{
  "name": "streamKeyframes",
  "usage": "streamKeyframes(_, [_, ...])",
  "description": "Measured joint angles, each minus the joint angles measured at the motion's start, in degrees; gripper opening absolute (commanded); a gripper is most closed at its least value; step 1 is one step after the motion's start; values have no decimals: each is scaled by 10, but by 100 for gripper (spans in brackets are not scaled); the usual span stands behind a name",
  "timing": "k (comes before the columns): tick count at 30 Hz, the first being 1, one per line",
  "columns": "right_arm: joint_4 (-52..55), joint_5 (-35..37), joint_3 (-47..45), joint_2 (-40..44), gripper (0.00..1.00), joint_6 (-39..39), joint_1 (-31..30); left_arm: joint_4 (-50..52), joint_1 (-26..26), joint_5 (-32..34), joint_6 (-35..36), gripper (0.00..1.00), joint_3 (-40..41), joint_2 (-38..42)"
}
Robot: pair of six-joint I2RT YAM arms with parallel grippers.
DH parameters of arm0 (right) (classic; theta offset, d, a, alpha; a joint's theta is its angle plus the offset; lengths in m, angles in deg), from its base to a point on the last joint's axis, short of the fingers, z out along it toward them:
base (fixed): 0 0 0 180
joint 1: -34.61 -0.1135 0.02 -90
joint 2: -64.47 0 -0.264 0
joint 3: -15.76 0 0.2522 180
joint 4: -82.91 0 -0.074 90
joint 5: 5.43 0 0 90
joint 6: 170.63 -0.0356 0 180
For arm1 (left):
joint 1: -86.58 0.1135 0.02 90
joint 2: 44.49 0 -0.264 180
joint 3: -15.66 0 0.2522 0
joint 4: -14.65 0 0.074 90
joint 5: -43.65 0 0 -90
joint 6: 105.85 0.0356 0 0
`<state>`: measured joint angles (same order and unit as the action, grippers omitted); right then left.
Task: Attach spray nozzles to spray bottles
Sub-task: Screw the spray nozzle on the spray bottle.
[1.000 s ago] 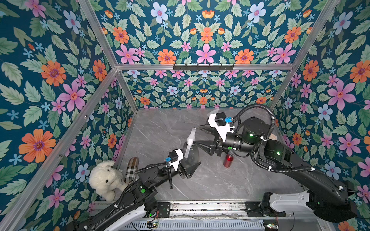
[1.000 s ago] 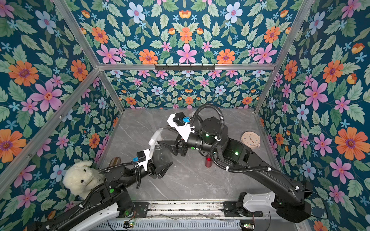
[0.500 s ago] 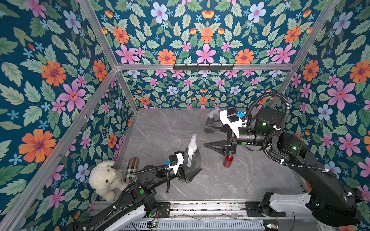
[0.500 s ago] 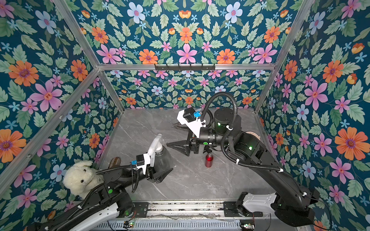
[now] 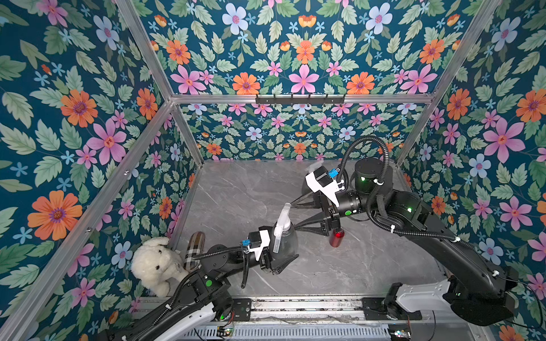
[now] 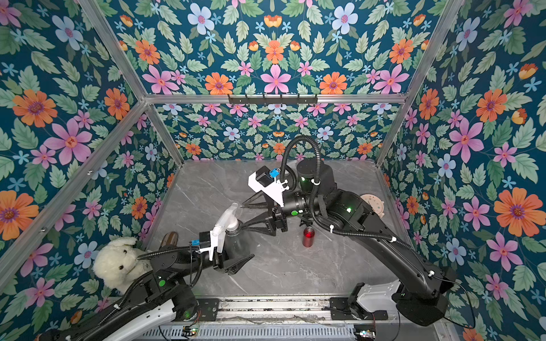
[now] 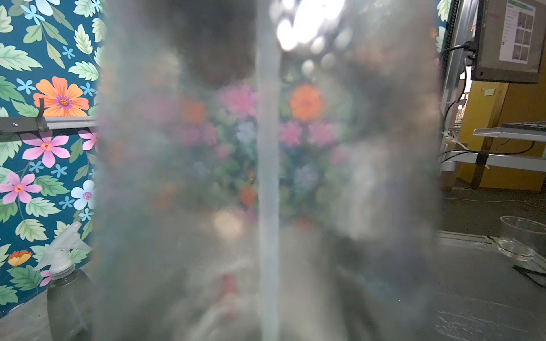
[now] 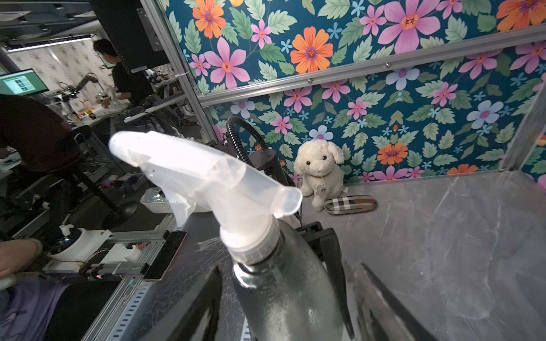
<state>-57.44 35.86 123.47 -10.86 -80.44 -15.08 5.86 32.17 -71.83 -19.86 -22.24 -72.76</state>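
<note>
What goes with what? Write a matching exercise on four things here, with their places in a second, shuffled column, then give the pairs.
Things:
1. grey bottle
2. red bottle
3. plush dog
4. plaid case

Places:
A. sitting in the corner
B. lying flat beside the wall
C. held in the left gripper
D. standing free on the table

Pairs: 1-C, 2-D, 3-A, 4-B.

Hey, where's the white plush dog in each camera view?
Both top views: plush dog at the table's near-left corner.
Left wrist: not in it.
Right wrist: plush dog seated upright, facing the camera.
Shared landmark: plaid case beside the dog.
</note>
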Motion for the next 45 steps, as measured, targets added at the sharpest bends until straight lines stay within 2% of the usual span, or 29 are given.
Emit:
streamKeyframes(4, [-23, -27, 2, -10, 79, -7, 0, -12, 0, -8, -2, 0, 2, -3])
streamKeyframes(11, [-33, -63, 23, -34, 79, -12, 0, -15, 0, -21, -4, 0, 2, -11])
streamKeyframes(18, [-35, -89, 36, -44, 69, -12, 0, -17, 0, -27, -6, 0, 4, -18])
streamKeyframes(24, [-41, -90, 22, -44, 53, -12, -3, -20, 0, -21, -6, 0, 3, -22])
streamKeyframes(29, [-43, -68, 7, -38, 39, -10, -12, -21, 0, -4, -6, 0, 2, -26])
streamKeyframes(40, [-88, 15, -34, -17, 23, -2, -33, -16, 0, 42, -5, 0, -3, -29])
streamKeyframes(45, [-105, 90, -42, -14, 22, 1, -56, -14, 0, 79, -1, 0, -5, -34])
